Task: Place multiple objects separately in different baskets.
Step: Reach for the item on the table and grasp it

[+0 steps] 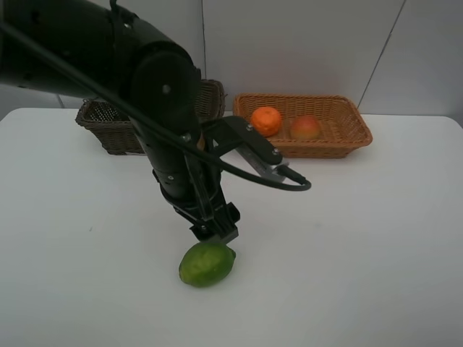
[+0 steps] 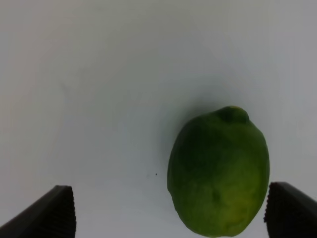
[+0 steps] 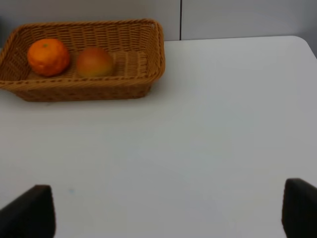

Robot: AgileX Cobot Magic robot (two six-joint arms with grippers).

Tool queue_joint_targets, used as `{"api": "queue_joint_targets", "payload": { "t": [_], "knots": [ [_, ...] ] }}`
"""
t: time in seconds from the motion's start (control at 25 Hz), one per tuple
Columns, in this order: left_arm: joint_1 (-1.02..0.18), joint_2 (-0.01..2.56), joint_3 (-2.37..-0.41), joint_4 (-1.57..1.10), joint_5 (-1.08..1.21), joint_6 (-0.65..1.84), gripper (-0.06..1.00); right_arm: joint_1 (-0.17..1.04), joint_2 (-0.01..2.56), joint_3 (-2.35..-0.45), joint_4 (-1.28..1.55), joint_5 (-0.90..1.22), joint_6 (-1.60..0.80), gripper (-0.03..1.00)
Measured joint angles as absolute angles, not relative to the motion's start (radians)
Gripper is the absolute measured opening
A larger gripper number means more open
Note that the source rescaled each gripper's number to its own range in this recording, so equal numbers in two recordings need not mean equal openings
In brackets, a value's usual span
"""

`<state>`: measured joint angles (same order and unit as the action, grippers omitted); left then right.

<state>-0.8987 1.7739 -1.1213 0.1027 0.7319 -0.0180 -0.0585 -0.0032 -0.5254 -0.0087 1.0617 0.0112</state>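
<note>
A green citrus-like fruit [image 1: 207,263] lies on the white table near the front. My left gripper [image 1: 216,231] hangs just above and behind it. In the left wrist view the fruit [image 2: 218,173] sits between the fingers [image 2: 49,214] of the open left gripper [image 2: 171,201], close to one of them. The light orange-tan basket [image 1: 346,129] at the back holds an orange [image 1: 266,121] and a red-yellow peach-like fruit [image 1: 305,128]. The dark brown basket [image 1: 108,124] stands at the back left, partly hidden by the arm. My right gripper [image 3: 163,208] is open over bare table and faces the tan basket [image 3: 148,54].
The left arm [image 1: 145,79] fills the upper left and hides the inside of the dark brown basket. White walls stand behind both baskets. Bare white table surface [image 1: 362,238] stretches to the right of the green fruit.
</note>
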Motion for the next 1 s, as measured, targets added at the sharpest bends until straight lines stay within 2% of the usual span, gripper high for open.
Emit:
{"api": "queue_joint_targets", "payload": {
  "t": [0.6,1.0],
  "knots": [
    [-0.968,1.774,-1.079,0.071,0.683,-0.016,1.0,-0.058,-0.003,-0.525,-0.009,1.062,0.011,0.97],
    [-0.969,1.848,-1.032,0.062,0.652,-0.016,1.0,-0.058,-0.003,-0.525,-0.009,1.062,0.011,0.97]
  ]
}}
